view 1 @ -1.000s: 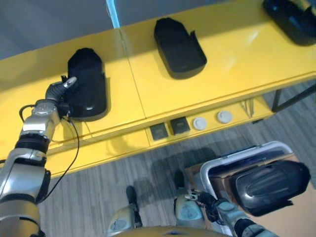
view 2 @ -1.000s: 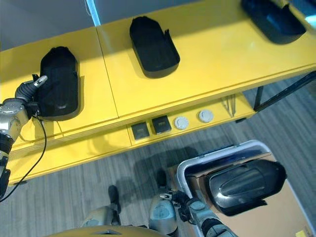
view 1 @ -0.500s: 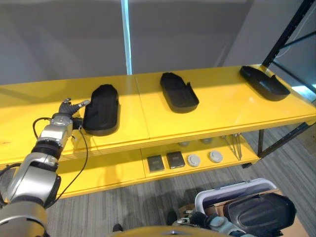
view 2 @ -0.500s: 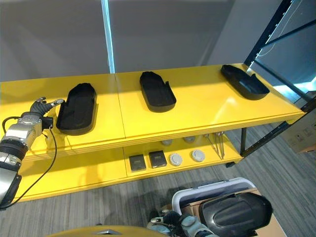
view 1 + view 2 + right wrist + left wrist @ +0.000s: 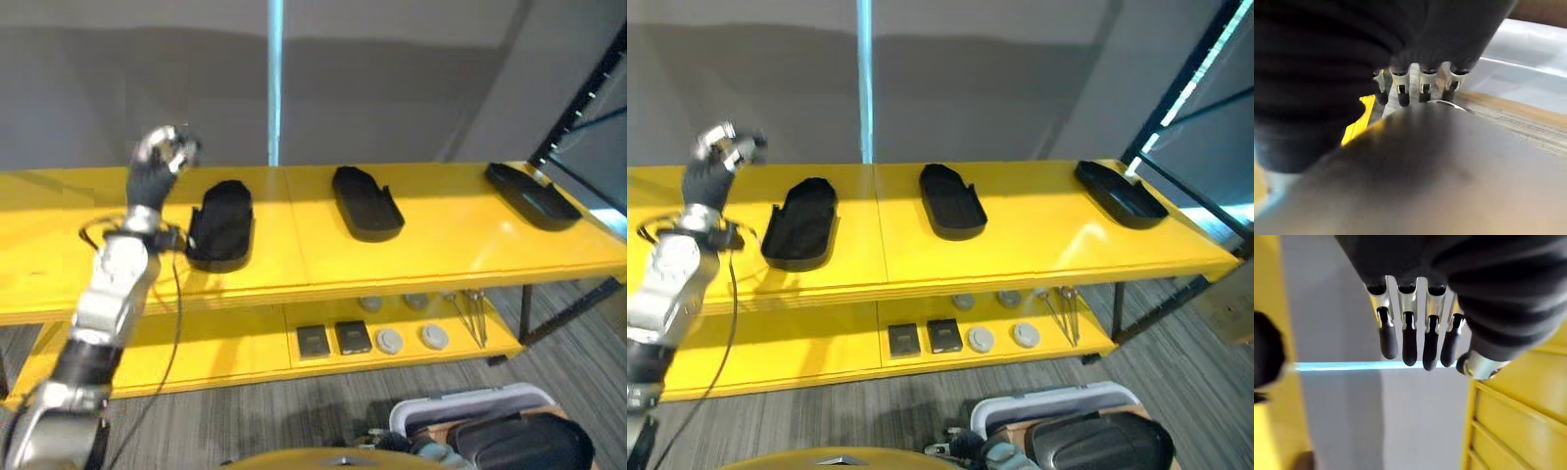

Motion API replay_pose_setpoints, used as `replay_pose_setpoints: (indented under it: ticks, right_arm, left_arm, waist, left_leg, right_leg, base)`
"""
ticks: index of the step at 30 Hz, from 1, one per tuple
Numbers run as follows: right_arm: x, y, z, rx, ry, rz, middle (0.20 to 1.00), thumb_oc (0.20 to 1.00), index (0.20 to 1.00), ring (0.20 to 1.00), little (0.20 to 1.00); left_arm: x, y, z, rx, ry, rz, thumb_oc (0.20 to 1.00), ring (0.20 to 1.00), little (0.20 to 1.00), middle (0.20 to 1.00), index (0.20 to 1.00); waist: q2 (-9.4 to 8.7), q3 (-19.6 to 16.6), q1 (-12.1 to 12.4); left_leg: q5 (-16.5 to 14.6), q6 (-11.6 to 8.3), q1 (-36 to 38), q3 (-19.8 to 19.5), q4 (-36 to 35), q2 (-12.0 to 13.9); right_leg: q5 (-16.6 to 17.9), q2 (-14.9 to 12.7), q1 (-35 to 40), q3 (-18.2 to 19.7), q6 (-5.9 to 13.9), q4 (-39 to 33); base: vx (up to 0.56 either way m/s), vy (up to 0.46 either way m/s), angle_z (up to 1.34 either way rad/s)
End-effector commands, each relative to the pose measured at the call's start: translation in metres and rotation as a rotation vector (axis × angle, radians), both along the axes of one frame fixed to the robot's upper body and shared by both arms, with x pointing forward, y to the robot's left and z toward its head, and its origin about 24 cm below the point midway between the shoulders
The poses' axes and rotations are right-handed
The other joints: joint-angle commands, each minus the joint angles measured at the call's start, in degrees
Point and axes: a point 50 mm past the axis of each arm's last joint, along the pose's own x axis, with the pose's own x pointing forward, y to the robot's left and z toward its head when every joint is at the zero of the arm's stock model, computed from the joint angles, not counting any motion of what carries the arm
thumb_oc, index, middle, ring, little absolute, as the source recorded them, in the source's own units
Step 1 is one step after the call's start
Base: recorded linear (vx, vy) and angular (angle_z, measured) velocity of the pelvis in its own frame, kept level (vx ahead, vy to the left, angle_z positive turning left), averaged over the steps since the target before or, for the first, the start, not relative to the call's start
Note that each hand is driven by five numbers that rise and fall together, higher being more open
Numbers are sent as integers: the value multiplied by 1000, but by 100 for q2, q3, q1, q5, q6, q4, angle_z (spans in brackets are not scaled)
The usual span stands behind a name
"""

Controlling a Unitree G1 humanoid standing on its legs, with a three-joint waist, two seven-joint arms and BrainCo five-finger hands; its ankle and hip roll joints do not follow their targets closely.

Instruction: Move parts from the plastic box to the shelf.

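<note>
The next part (image 5: 1097, 443), a dark moulded shell, lay in the plastic box (image 5: 1043, 399) low on the robot's right, its long axis running across the view, with the right hand (image 5: 972, 448) just beside the box and far nearer than the other. In its wrist view that hand's fingers (image 5: 1403, 95) pointed at the floor outside the box; whether the thumb gripped the part could not be made out. The left hand (image 5: 162, 157) was raised above the yellow shelf (image 5: 441, 245), fingers relaxed and empty, beside the leftmost placed part (image 5: 221, 225). Two more parts (image 5: 366, 202) (image 5: 529, 196) sat farther right, well apart, with bare shelf between them.
</note>
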Motion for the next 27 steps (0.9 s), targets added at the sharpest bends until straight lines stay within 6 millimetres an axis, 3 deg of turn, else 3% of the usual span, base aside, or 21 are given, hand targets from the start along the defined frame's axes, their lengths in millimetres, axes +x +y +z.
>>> replay_pose_setpoints:
  ticks: [1,2,6,13,18,27]
  right_arm:
    - [3,-7,-2,-26,36,-28,1000,1000,1000,1000,1000]
    - [3,-7,-2,-26,36,-27,1000,1000,1000,1000,1000]
    - [1,-11,-2,-27,60,-101,1000,1000,1000,1000,1000]
    - [3,-15,-2,-22,77,-151,1000,1000,1000,1000,1000]
    - [2,-20,-1,-38,82,-155,1000,1000,1000,1000,1000]
    - [2,-27,1,-56,51,-156,1000,1000,1000,1000,1000]
  left_arm:
    - [9,0,20,-10,-112,-45,200,200,200,200,200]
    - [9,0,20,-10,-111,-45,200,200,200,200,200]
    - [-7,-9,-24,-69,20,-86,200,200,200,200,200]
    - [-17,-29,-52,-78,85,-191,200,200,200,200,200]
    - [-11,-40,-50,-63,64,-215,200,200,200,200,200]
    - [4,-38,-35,-74,11,-127,200,200,200,200,200]
  waist:
    - [369,324,151]
    - [371,318,148]
    - [400,395,295]
    - [457,467,265]
    - [514,529,99]
    - [624,706,-204]
  left_leg:
    - [-199,76,23,20,-2,168]
    - [-199,76,21,18,-2,167]
    - [-198,67,-130,-36,-2,105]
    - [-177,69,-201,5,-2,89]
    - [-162,60,-254,91,-2,103]
    - [-91,36,-430,188,-2,145]
  right_leg:
    - [-528,-239,481,-193,298,50]
    - [-529,-239,480,-195,298,50]
    - [-499,-261,423,-325,291,26]
    - [-485,-264,346,-319,273,48]
    - [-485,-251,236,-187,277,62]
    - [-442,-248,-84,123,277,90]
  base:
    - [1,14,23]
    - [-9,15,23]
    - [-33,17,24]
    - [10,8,6]
    - [46,4,-9]
    - [30,-2,-10]
